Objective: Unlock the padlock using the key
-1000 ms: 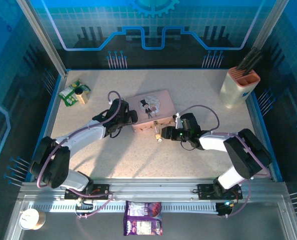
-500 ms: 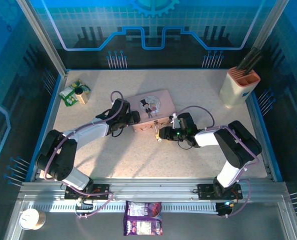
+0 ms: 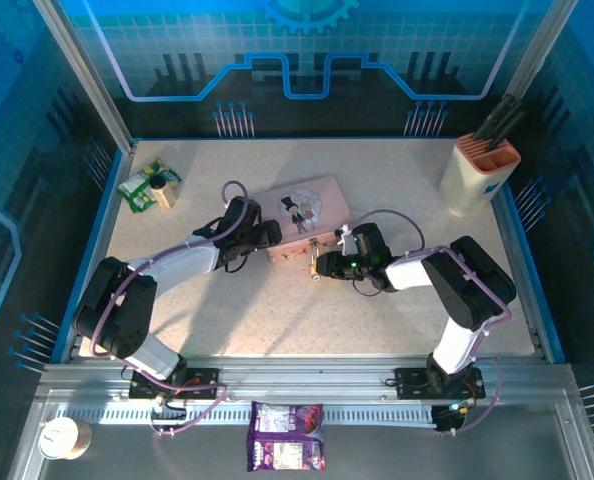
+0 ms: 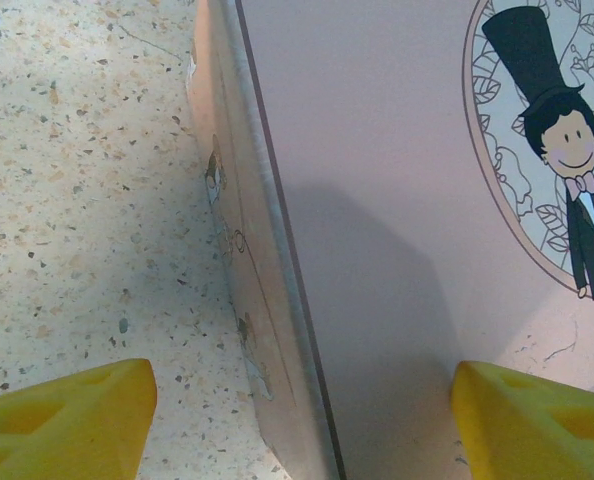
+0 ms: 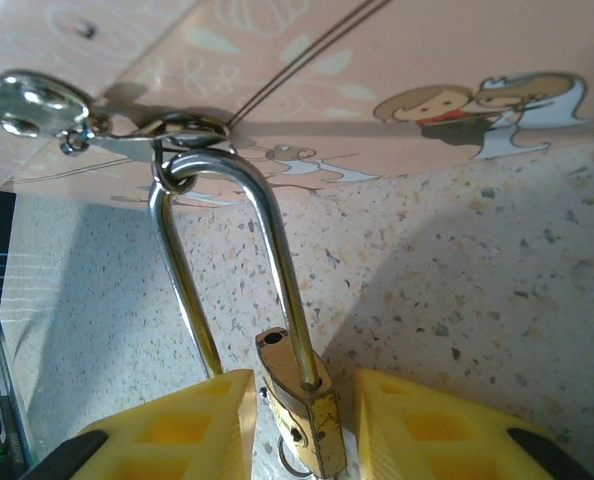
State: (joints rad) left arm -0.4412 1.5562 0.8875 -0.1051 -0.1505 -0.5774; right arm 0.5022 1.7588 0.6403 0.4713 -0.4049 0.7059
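Right gripper [image 5: 302,385] bracketed the padlock [image 5: 310,418]; left gripper [image 4: 302,415] stood wide open.
I saw the right fingers close on either side of the brass body, but couldn't tell whether they pinched it. The shackle hung through the hasp [image 5: 182,135] on the tin [image 5: 407,50], above the table [image 5: 497,260]. The left fingers straddled the tin's edge, holding nothing.

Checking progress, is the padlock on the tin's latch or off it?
On: the padlock has its shackle through the latch ring on the pink tin.
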